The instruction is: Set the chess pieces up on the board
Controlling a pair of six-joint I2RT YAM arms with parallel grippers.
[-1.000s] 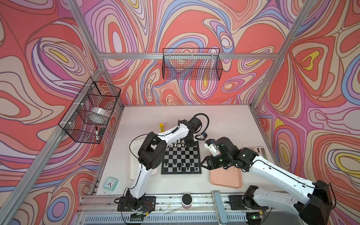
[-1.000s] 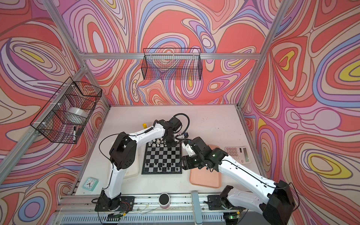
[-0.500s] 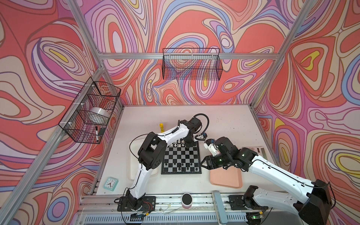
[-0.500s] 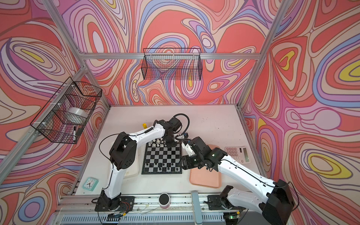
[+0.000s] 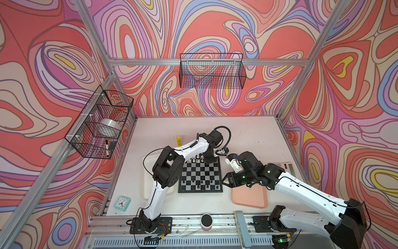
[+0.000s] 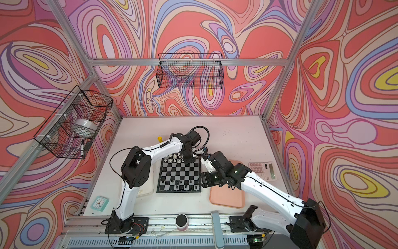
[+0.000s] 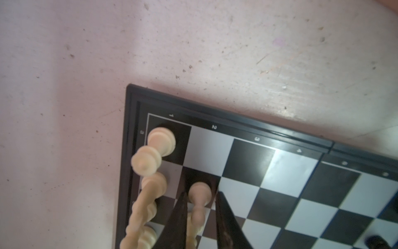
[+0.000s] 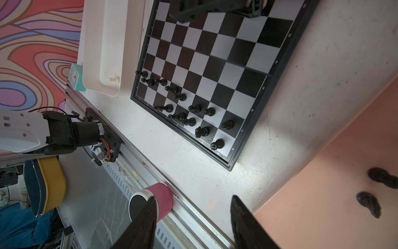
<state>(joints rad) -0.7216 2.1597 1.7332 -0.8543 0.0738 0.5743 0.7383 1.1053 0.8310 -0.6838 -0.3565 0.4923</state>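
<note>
Straddling one white pawn (image 7: 199, 191), left gripper (image 7: 201, 196) stands slightly parted; right gripper (image 8: 193, 197) gapes empty

From here I count one chessboard (image 5: 200, 172), one pink tray (image 5: 249, 197), one whitish tray (image 8: 101, 43), and two of wire, a side basket (image 5: 99, 122) and a back basket (image 5: 212, 71). Two black pieces (image 8: 382, 177) lie on the pink tray, one cream piece (image 8: 113, 79) in the whitish tray. I see one glue stick (image 5: 178, 141), one clock (image 5: 122, 203), one calculator (image 6: 261, 171), one tape roll (image 5: 108, 127). On the chessboard I make about thirteen black chessmen (image 8: 195, 108); the cream chessmen (image 7: 161, 140) overlap past counting.
</note>
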